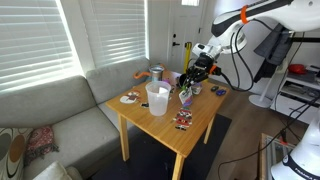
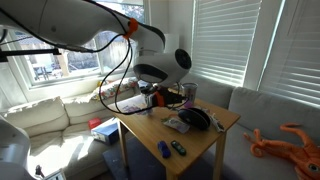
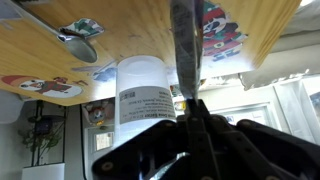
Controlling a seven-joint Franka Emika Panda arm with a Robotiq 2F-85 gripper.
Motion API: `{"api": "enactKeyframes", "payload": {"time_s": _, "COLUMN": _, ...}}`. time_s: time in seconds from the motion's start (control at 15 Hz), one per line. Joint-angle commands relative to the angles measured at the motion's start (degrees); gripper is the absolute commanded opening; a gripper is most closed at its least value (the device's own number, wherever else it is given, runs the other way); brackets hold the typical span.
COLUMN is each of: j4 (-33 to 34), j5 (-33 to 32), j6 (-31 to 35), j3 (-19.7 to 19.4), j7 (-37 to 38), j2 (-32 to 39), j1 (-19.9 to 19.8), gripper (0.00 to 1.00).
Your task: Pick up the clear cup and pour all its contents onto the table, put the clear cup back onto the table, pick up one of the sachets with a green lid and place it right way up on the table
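1. Looking at the wrist view, which stands upside down with the tabletop at the top, we see the black two-fingered gripper [image 3: 190,110] with its fingers pressed together on a small dark flat sachet [image 3: 184,50], seen edge-on as a thin strip.
2. In an exterior view the gripper [image 1: 189,83] points down over the far side of the square light-wood table [image 1: 150,120]. The sachet [image 1: 186,96] hangs under it, with a touch of green at its lower end.
3. We cannot tell whether the held sachet touches the tabletop or hangs just above it.
4. The large translucent whitish plastic cup [image 1: 157,97] stands upright near the middle of the table, just beside the gripper and apart from it.
5. In the wrist view the cup [image 3: 147,90] shows a printed label and stands just beside the held sachet.
6. The cup looks empty in these views.
7. Small flat colourful stickers lie on the wood: one near the sofa-side edge [image 1: 130,98], one towards the front corner [image 1: 183,122], one past the gripper [image 1: 217,90].
8. The wrist view shows more of them flat on the table [image 3: 140,25], one reddish [image 3: 40,85] and one red and green [image 3: 222,25].
9. A smaller grey cylindrical container [image 1: 157,72] stands at the back of the table, well apart from the cup.
10. A grey fabric sofa [image 1: 60,115] sits beside the table.
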Motion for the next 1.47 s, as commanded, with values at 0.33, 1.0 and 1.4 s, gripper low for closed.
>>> {"api": "enactKeyframes", "payload": {"time_s": 0.33, "j4": -3.3, "j5": 6.6, "j6": -0.8, "j3": -1.3, "j7": -6.3, "j2": 0.2, "j1": -2.0, "gripper": 0.00}}
{"api": "enactKeyframes", "payload": {"time_s": 1.0, "j4": -5.6, "j5": 9.2, "j6": -1.4, "j3": -1.7, "j7": -10.3, "j2": -0.1, "j1": -3.0, "gripper": 0.00}}
{"api": "enactKeyframes", "payload": {"time_s": 1.4, "j4": -6.6, "j5": 8.6, "j6": -1.2, "j3": -2.1, "j7": -9.3, "j2": -0.2, "j1": -3.9, "gripper": 0.27}}
